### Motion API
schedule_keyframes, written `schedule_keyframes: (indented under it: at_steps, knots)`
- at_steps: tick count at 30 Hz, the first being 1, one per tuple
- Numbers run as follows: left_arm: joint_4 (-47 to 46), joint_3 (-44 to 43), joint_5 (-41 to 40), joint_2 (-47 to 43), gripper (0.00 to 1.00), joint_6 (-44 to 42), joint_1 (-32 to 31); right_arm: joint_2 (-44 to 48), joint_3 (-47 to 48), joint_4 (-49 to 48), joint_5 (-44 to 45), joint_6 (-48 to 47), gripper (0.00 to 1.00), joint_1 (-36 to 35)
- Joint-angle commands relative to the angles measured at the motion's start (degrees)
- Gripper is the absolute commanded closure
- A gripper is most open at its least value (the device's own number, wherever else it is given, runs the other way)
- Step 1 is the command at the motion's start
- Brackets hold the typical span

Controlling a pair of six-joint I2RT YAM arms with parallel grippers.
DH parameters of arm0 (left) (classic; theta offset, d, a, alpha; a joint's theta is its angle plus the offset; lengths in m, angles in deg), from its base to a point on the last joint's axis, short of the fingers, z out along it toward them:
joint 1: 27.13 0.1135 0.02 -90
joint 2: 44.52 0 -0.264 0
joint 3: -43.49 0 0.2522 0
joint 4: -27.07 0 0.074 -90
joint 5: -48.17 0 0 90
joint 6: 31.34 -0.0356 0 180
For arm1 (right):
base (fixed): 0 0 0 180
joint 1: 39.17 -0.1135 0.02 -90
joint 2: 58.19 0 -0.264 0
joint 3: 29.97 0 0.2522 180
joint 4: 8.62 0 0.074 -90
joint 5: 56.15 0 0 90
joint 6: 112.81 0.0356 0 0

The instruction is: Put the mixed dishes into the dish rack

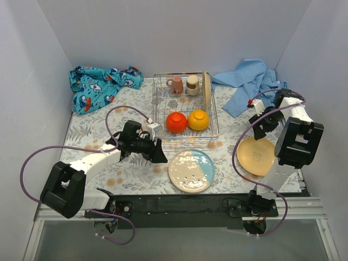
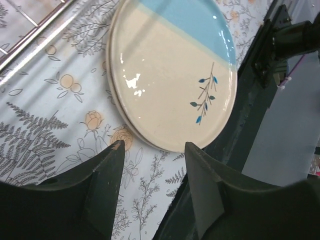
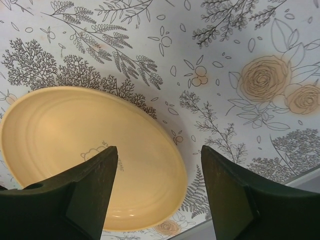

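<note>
Just ahead of the left gripper (image 2: 154, 144) lies the cream-and-blue plate (image 2: 165, 75).

You have open bars down the left side of the dish rack (image 1: 161, 103). The red bowl (image 1: 176, 123) and orange bowl (image 1: 198, 119) block its front, the pinkish mug (image 1: 176, 85) and cream-and-tan mug (image 1: 192, 84) its back, and the tan plate (image 1: 206, 89) stands on edge along its right. The light-blue cloth (image 1: 247, 81) crowds the far right corner. Bare table (image 1: 225, 163) lies between the cream-and-blue plate (image 1: 191, 170) and yellow plate (image 1: 256, 155)
</note>
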Motion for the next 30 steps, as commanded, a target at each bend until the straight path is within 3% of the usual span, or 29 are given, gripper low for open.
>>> schedule_keyframes:
  at_steps: [1, 8, 13, 19, 23, 27, 30]
  knots:
    - [-3.8, 0.7, -5.6, 1.6, 0.51, 3.3, -0.9, 3.8, -2.8, 0.5, -1.1, -3.4, 0.25, 0.4]
    - [-8.7, 0.0, -8.6, 6.1, 0.6, 5.6, -4.5, 8.5, -5.6, -3.0, -2.9, -0.5, 0.27, 0.6]
    - [-11.6, -0.9, -11.3, 9.2, 0.65, 6.3, -5.9, 16.5, -6.3, -3.4, -11.4, 2.1, 0.27, 0.2]
    - [-12.2, -1.3, -12.9, 12.7, 0.67, 6.3, -6.7, 25.2, -9.9, -4.6, -13.9, 7.3, 0.27, -4.6]
    - [-13.8, -2.0, -12.8, 13.9, 0.78, 6.2, -7.4, 31.5, -13.3, -6.8, -13.7, 9.9, 0.27, -10.4]
    - [-12.9, -2.8, -12.2, 13.5, 0.98, 6.0, -7.8, 36.2, -17.5, -8.1, -14.6, 13.0, 0.28, -15.5]
    - [-10.9, -3.5, -12.6, 12.4, 1.0, 4.8, -7.9, 39.3, -21.2, -9.5, -15.4, 14.4, 0.28, -21.3]
